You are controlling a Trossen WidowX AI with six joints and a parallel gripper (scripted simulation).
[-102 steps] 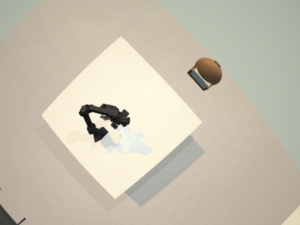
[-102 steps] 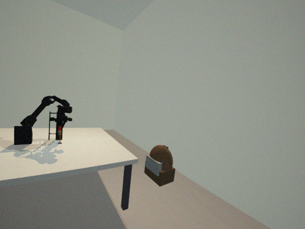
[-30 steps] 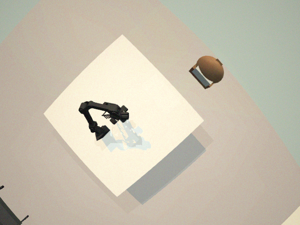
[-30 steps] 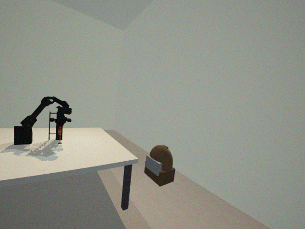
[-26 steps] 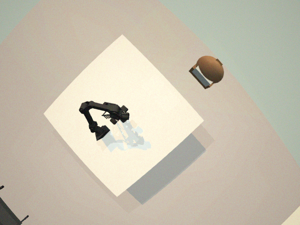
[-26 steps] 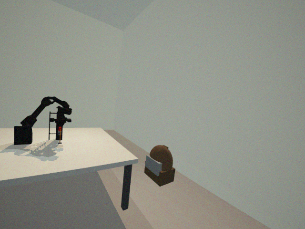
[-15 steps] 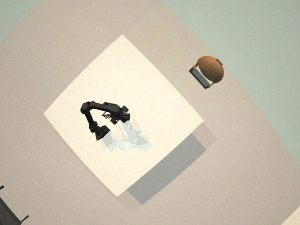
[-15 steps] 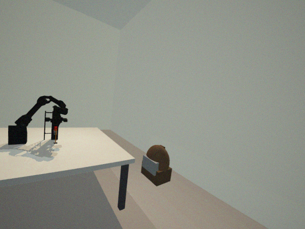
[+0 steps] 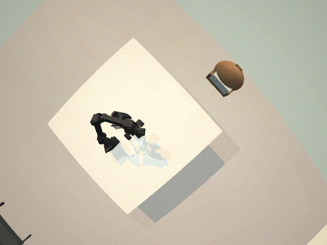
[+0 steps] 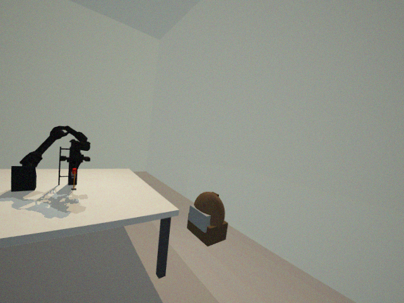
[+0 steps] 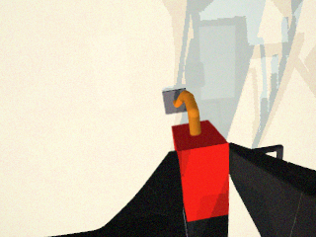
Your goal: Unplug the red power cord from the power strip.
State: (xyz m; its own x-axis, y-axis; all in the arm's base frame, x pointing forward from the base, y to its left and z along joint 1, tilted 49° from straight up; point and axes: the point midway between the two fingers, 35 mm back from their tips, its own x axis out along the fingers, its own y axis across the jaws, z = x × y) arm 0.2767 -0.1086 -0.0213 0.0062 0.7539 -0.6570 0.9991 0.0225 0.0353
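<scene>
The red plug (image 11: 201, 174) is seen plainly only in the wrist view, where it is clamped between the two dark fingers of the gripper (image 11: 204, 224), one finger on each side, with the pale table (image 11: 79, 93) spread beyond it. From the plug's far end an orange cord (image 11: 192, 111) rises and curls to the left onto a small grey square (image 11: 174, 101) (possibly the strip's socket face, though this cannot be told), and the cord's tip is seen touching that square; whether the plug itself is seated in anything cannot be told. In the exterior view the plug (image 10: 74, 170) is reduced to a red speck under the gripper (image 10: 74, 172), held above the table (image 10: 113, 196), with a thin orange line (image 10: 74, 182) hanging from it down to the table surface. A thin dark ladder-like frame (image 10: 60, 166) is shown standing just left of the gripper there; in the wrist view only an outlined corner of something similar is caught at the right. In the top view the plug and cord are hidden entirely under the arm (image 9: 116, 123), and only the arm's folded shape, its base (image 9: 109, 143) and pale shadows to the right are given. Well apart from the table, on the floor by the far wall, a brown rounded object on a box (image 10: 208, 215) is seen in the exterior and top views (image 9: 227, 76) alone. At the lower left corner of the top view a dark piece of furniture (image 9: 7, 231) is cut off by the edge.
</scene>
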